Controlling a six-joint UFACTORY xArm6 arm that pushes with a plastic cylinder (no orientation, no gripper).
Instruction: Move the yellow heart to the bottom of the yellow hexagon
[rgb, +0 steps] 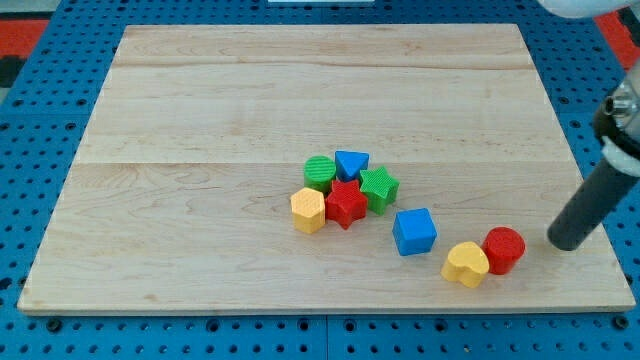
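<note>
The yellow heart (466, 264) lies near the board's bottom right, touching the red cylinder (504, 249) on its right. The yellow hexagon (308, 210) sits at the left end of a cluster near the board's middle. My tip (568, 241) rests on the board at the view's right, a little right of the red cylinder and apart from it. The heart is well to the right of the hexagon and lower in the view.
The cluster holds a red star (346, 203), a green cylinder (320, 172), a blue triangle (351, 163) and a green star (379, 187). A blue cube (414, 231) stands between the cluster and the heart. The wooden board (200, 120) lies on a blue pegboard.
</note>
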